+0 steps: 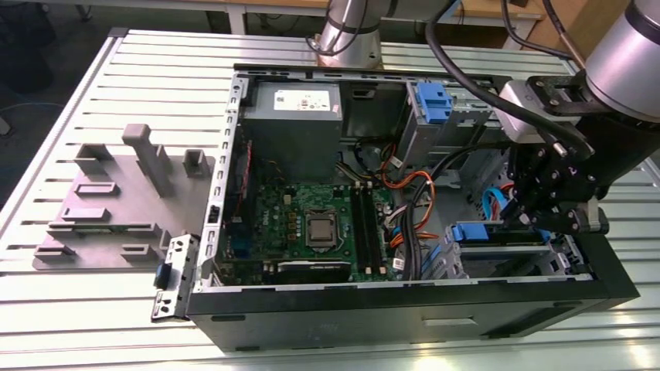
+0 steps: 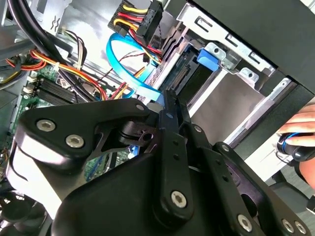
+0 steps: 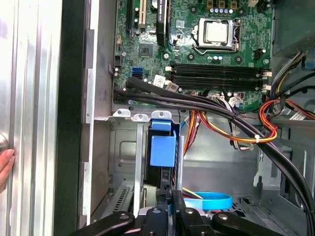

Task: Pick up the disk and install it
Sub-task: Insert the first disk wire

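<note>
The disk (image 3: 162,150) stands edge-on in the drive bay (image 3: 123,162) of the open computer case (image 1: 413,305), blue carrier uppermost. In the first wrist view the gripper (image 3: 171,195) has its fingers drawn narrow, just beside the disk's near edge (partly cut off by the frame). The exterior view places the gripper (image 1: 552,220) just beside the disk (image 1: 480,232). In the second wrist view the gripper's own linkage covers most of the disk (image 2: 193,81). A person's hand (image 2: 300,130) rests outside the case.
</note>
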Controlling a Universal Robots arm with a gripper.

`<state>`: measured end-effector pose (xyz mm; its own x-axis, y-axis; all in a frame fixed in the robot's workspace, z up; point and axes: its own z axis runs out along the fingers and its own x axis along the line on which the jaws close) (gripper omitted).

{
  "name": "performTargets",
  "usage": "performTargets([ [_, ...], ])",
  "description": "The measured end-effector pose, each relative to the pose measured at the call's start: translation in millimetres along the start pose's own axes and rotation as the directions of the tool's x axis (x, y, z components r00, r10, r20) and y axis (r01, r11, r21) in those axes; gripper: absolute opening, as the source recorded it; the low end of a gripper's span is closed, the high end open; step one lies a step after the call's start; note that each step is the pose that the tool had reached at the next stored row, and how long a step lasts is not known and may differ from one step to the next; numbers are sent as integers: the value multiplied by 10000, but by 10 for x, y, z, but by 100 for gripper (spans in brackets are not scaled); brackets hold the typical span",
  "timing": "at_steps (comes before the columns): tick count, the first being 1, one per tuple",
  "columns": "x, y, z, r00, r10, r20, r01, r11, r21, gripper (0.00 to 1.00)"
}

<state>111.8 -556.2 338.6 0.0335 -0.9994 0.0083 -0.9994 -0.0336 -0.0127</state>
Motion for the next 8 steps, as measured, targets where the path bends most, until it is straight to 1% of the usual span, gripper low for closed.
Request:
performTargets([
  [8, -2, 12, 12, 10000, -1, -2, 1, 10000, 5, 16],
])
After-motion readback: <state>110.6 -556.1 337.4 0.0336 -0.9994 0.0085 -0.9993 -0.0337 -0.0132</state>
